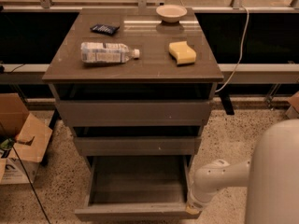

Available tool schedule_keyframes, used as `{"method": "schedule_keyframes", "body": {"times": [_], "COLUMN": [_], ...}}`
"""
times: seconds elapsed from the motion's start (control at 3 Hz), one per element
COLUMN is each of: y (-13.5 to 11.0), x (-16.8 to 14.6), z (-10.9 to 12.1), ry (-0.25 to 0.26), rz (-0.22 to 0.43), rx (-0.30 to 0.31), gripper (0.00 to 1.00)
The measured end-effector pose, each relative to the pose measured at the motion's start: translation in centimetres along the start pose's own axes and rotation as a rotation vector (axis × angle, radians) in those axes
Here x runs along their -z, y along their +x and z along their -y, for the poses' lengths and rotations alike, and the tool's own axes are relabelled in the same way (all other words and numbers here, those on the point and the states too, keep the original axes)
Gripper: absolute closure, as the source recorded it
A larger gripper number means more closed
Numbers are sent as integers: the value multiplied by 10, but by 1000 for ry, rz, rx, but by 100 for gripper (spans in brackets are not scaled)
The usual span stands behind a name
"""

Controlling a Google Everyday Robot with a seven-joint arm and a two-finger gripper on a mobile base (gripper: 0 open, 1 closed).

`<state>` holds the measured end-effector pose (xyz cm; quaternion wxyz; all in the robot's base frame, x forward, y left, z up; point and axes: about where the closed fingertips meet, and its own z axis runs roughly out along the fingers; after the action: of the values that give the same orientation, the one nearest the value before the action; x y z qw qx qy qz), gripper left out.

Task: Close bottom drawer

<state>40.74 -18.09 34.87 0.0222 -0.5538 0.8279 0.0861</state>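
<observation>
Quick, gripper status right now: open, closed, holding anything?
Gripper: at the right front corner of the pulled-out bottom drawer; open or closed cannot be told, and no held object shows.

Readable text: we find none anywhere in view.
Bottle label: the bottle (108, 52) lying on its side on the counter (149, 66) wears a pale wrapper with dark print, but we cannot make out a single word or brand.
Packet: the small dark packet (104, 29) near the counter's back left shows a few lighter marks, too faint for us to read.
Cardboard box: the open box (21, 141) on the floor at the left carries some markings low on its side; we cannot read them.
Tool: the tool (191, 209) sits at the right front corner of the bottom drawer (135, 213); we read nothing on it.
</observation>
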Motion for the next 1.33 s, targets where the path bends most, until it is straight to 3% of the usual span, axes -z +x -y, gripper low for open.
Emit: {"method": "schedule_keyframes", "body": {"times": [0.33, 0.67, 1.0, 1.33], "y": [-2, 0, 5, 7], "x": [-49, -74, -102, -116], "z": [-1, -1, -1, 1], "ry": [-50, -98, -160, -191], "rz": [6, 47, 169, 238], "rx": [-63, -108, -189, -230], "gripper": [100, 100, 100, 100]}}
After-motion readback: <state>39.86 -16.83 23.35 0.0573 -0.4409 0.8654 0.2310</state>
